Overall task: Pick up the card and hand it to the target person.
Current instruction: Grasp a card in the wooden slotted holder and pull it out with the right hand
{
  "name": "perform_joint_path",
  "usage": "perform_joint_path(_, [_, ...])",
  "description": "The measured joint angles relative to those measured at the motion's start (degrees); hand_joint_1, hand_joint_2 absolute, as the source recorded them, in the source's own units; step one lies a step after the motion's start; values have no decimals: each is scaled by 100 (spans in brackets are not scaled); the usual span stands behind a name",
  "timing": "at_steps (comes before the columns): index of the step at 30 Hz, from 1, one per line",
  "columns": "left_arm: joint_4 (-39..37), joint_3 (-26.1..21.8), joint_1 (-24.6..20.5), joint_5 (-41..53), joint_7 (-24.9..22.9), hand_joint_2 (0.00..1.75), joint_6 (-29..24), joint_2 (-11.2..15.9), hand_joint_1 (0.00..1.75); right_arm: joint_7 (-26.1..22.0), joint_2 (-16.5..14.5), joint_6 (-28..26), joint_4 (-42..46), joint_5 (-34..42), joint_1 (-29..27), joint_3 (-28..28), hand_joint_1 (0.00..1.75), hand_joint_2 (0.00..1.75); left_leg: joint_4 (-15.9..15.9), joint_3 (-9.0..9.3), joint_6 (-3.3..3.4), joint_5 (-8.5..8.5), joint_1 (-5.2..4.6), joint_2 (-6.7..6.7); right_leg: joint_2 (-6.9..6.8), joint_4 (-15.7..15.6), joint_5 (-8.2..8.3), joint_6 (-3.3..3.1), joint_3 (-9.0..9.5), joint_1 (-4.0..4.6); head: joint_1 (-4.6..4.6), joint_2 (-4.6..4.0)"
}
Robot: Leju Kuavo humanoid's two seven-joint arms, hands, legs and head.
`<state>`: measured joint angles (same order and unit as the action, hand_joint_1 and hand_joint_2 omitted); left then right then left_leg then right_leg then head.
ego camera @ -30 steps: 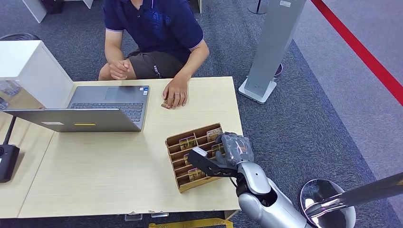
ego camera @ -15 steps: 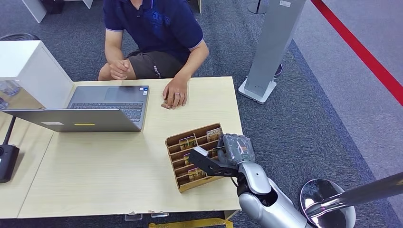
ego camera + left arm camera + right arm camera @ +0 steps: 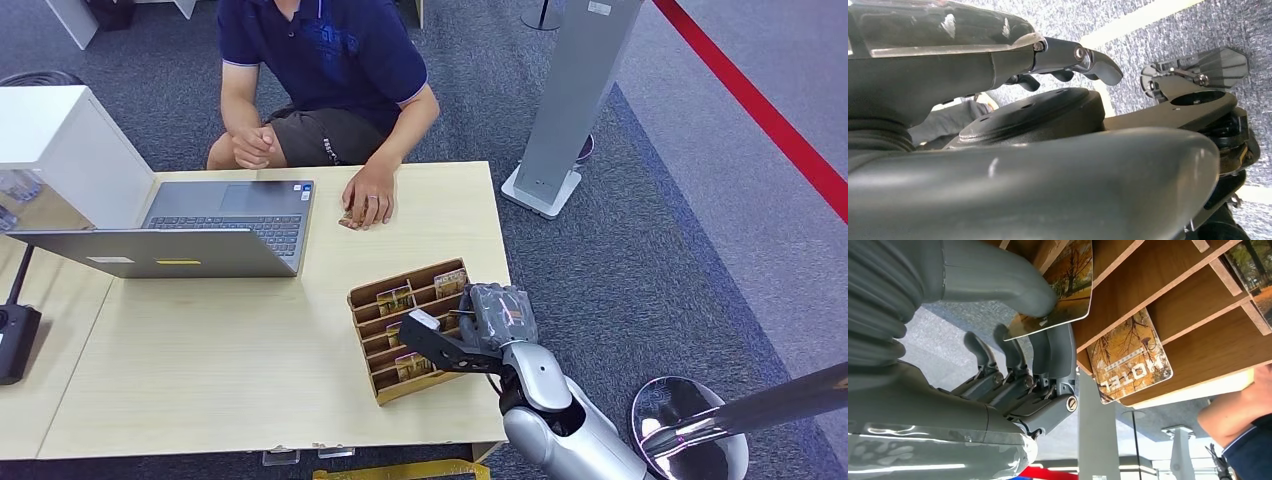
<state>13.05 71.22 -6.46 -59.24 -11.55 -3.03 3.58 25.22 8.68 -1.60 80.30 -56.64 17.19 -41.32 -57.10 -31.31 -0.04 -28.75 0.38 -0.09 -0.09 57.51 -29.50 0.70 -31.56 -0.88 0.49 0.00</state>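
Card [image 3: 1058,292] with an autumn-tree print sits pinched in my right hand [image 3: 478,328]: the thick thumb presses one face near its rounded corner, and my darker fingers [image 3: 1060,352] back the other face. It is at the open front of the wooden card rack [image 3: 405,328], its far part reaching into a slot, so I cannot tell whether it is clear of the wood. A second card [image 3: 1129,357], printed HOTEL, stands in the neighbouring slot just beside. From the head view my hand lies against the rack's right side, near the right edge of the bench [image 3: 200,360]. Across the bench sits a person [image 3: 325,70], one hand [image 3: 368,197] flat on the top beside a laptop [image 3: 185,235]. My left hand [image 3: 1063,62] hangs over carpet, fingers extended, holding nothing.
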Motion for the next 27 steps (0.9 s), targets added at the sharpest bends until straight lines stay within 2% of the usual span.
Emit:
perform_joint_path(17, [-7,-36,1,-152,79,0,-56,0,0,-49,-2,-11,57,-33,-2,24,152,175,0,-1,0,0,0,0,0,0,0,0,1,0,2,0])
perform_joint_path(27, [-11,-49,9,-245,78,0,-111,0,0,-239,53,-21,994,9,116,71,152,175,0,-1,0,0,0,0,0,0,0,0,0,0,0,0])
